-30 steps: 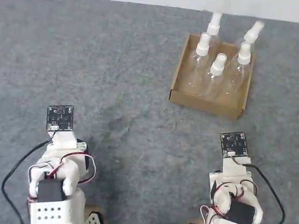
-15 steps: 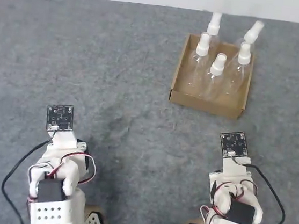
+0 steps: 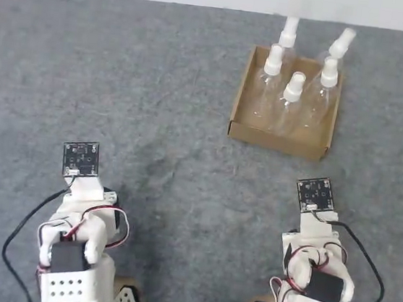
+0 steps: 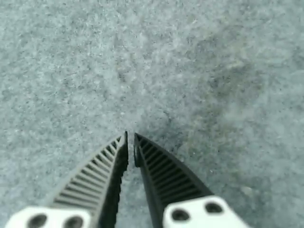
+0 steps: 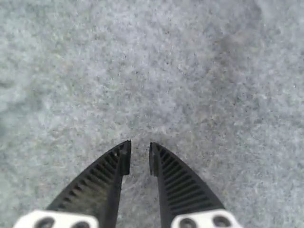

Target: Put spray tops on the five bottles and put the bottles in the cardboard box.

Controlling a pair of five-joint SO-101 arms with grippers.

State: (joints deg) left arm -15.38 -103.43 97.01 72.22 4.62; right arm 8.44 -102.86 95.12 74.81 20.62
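The five bottles stood together inside the cardboard box, each one capped with a white spray top. The two farthest bottles rose past the box's far wall, so whether they sat fully inside could not be told for certain, though they looked to. Packed upright and close, the bottles propped one another, and the low walls kept them from tipping out.

The box lay well ahead of the right end effector, nearly straight in front of it. From the left end effector it lay far ahead and off to the right. Neither end effector was near it.

Both arms were folded back at the near edge of the desk, which looked like a parked pose rather than a working one. The left end effector pointed down at bare grey desk surface, its ribbed jaws drawn together until the tips almost met, holding nothing. The right end effector hung the same way over bare surface, its jaws closed to a narrow slit and likewise empty.

With all five tops on and the bottles boxed, the task appeared complete — the drawn-back, empty end effectors fitted that reading, since nothing lay loose on the desk for them to fetch.
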